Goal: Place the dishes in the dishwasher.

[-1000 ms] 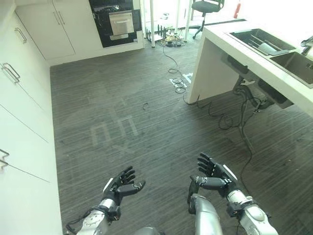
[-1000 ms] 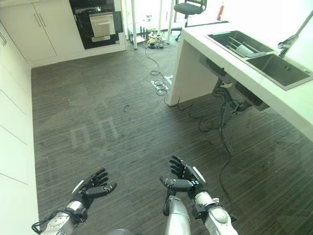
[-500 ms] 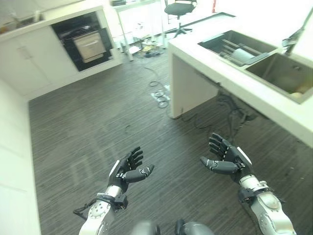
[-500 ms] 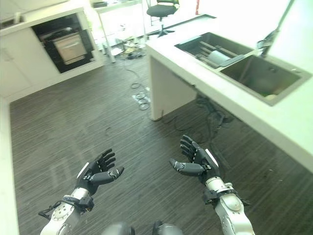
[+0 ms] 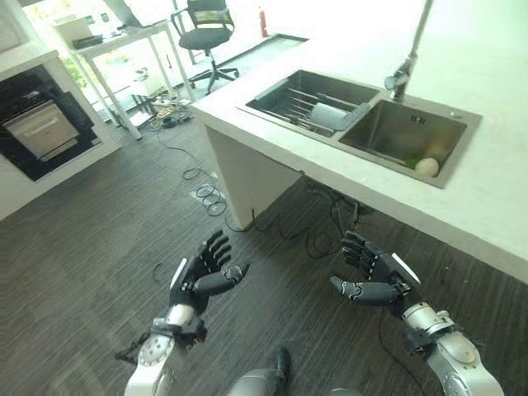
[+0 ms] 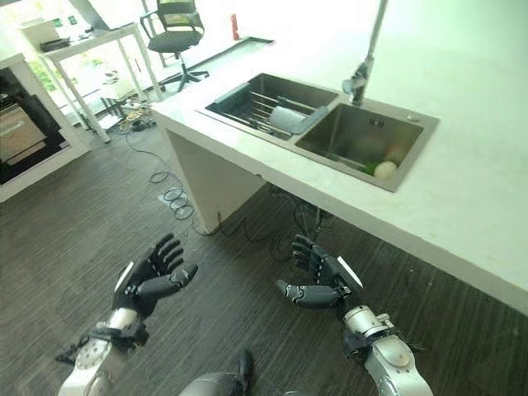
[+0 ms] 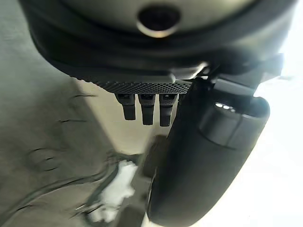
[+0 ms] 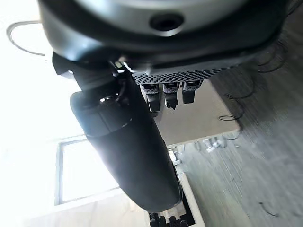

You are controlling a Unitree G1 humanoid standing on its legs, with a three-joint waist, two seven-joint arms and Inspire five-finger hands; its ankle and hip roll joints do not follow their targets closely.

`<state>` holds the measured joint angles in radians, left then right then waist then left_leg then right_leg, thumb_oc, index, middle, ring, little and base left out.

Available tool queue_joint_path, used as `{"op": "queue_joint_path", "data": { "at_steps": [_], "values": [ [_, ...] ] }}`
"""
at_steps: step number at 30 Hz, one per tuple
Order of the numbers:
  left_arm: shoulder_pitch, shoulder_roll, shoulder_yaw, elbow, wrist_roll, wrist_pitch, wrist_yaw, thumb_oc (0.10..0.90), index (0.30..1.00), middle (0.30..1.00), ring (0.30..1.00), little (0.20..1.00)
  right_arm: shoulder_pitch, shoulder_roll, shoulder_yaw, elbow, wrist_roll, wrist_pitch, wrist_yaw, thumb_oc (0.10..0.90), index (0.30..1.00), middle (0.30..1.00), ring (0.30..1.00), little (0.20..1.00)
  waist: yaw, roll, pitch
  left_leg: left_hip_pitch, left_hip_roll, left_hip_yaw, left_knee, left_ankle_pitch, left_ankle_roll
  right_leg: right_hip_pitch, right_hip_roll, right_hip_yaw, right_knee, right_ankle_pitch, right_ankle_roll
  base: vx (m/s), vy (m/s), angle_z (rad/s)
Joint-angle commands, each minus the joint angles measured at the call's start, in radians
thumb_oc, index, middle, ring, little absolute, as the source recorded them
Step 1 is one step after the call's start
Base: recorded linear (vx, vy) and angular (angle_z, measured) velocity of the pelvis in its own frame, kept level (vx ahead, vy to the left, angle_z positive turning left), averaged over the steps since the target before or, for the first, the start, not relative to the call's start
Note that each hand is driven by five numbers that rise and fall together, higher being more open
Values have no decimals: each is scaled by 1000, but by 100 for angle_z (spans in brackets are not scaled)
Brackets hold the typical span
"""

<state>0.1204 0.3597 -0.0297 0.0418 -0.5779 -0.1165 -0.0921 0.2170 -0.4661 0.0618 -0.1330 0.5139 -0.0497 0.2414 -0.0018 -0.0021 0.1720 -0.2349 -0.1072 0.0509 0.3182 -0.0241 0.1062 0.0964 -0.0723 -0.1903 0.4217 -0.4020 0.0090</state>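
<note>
1. Left hand at lower left of the frame, fingers straight and spread, holding nothing, above the dark floor.
2. Right hand at lower right, fingers relaxed and released, empty, just below the tabletop edge.
3. Double sink set in the tabletop at upper right; faucet behind it.
4. Grey dish lying on the rack in the left basin, well apart from both hands.
5. Pale round item in the right basin.
6. Office chair at top centre; dark oven at upper left.
</note>
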Motion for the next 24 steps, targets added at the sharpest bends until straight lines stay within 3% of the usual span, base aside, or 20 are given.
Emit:
{"op": "queue_joint_path", "data": {
  "at_steps": [1, 3, 5, 7, 9, 11, 12, 14, 17, 24],
  "values": [
    [-25, 65, 61, -118, 49, -142, -12, 800, 900, 900, 900, 900, -93, 41, -61, -82, 21, -106, 16, 800, 900, 900, 900, 900, 27, -17, -73, 48, 93, -75, -18, -126, -116, -88, -71, 32, -122, 279, 127, 303, 280, 15],
    [-20, 75, 82, -148, 71, -183, -26, 800, 900, 900, 900, 900, -95, 53, -74, -90, 22, -114, 26, 800, 900, 900, 900, 900, 30, -17, -74, 57, 72, -86, -18, -135, -96, -69, -77, 29, -122, 343, 129, 222, 206, 16],
    [-12, 78, 101, -182, 92, -221, -30, 800, 900, 900, 900, 900, -101, 71, -73, -106, 14, -122, 30, 800, 900, 900, 900, 900, 26, 2, -71, 78, 54, -116, -18, -144, -72, -57, -62, 27, -97, 474, 128, 242, 244, 14],
    [-13, 81, 114, -210, 85, -234, -33, 800, 900, 900, 900, 900, -105, 76, -70, -122, 15, -123, 30, 800, 900, 900, 900, 900, 24, 18, -59, 96, 38, -140, -18, -155, -55, -126, -53, 32, 81, 499, 120, 162, 205, 15],
    [-13, 75, 120, -232, 97, -244, -13, 800, 900, 900, 900, 900, -125, 80, -55, -120, 11, -127, 30, 800, 900, 900, 900, 900, 25, 24, -48, 109, 29, -146, -18, -160, -51, -202, -44, 16, 155, 476, 99, 171, 104, 12],
    [-16, 80, 123, -250, 103, -247, 14, 800, 900, 900, 900, 900, -137, 71, -46, -119, 0, -134, 17, 800, 900, 900, 900, 900, 28, 12, -45, 106, 19, -145, -18, -153, -59, -205, -20, -12, 46, 442, 91, 209, -59, -10],
    [-15, 86, 132, -265, 92, -238, 18, 800, 900, 900, 900, 900, -134, 59, -53, -132, -24, -139, 10, 800, 900, 900, 900, 900, 27, 5, -46, 107, 15, -146, -18, -153, -65, -185, 3, -25, -90, 424, 89, 190, -142, -27],
    [-15, 94, 138, -272, 90, -243, 26, 800, 900, 900, 900, 900, -133, 35, -58, -132, -50, -164, 9, 800, 900, 900, 900, 900, 25, -25, -36, 127, -1, -119, -18, -170, -70, -252, -20, -37, -122, 363, 102, 215, -166, -39],
    [-24, 93, 137, -290, 108, -268, 42, 800, 900, 900, 900, 900, -154, 16, -75, -138, 7, -169, 34, 800, 900, 900, 900, 900, 8, -30, -21, 188, 5, -85, -18, -215, -68, -377, -60, -44, -122, 418, 134, 258, -170, -58],
    [-58, 82, 94, -292, 115, -273, 58, 800, 900, 900, 900, 900, -160, -6, -65, -190, -13, -147, 28, 800, 900, 900, 900, 900, -20, -40, -69, 260, 13, -23, -18, -282, -64, -361, -45, -32, -122, 381, 128, 285, -210, 3]
  ]
}}
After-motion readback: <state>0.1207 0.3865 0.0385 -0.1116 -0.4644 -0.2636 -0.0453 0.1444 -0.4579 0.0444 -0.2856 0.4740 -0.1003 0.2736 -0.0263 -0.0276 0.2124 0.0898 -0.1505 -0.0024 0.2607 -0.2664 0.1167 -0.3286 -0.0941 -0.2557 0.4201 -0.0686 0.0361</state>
